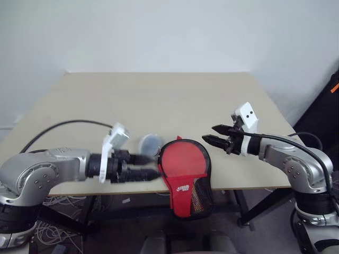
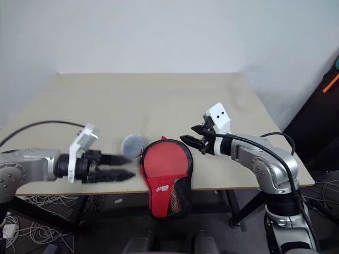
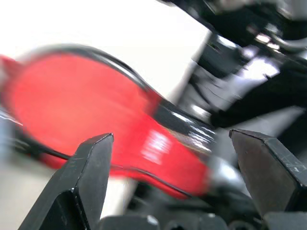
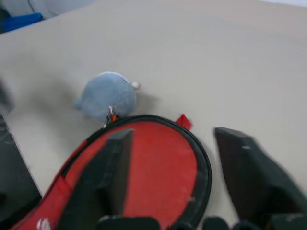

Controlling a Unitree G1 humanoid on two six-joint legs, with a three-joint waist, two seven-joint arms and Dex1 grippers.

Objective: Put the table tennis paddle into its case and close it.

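The case [image 1: 185, 177] lies at the near edge of the tabletop [image 1: 159, 100], about midway along it, with its narrow mesh-pocket end overhanging that edge and its rounded end on the surface; the long axis runs near to far. The paddle cannot be told apart from the case, and whether the zip is closed cannot be told. The left tool [image 1: 151, 166], fingers apart and empty, sits just beside the case on its left and appears slightly nearer. The right tool [image 1: 216, 135], fingers partly apart and empty, hovers near its far right. A grey-blue lump [image 1: 150, 143] rests just left of the case's rounded end.
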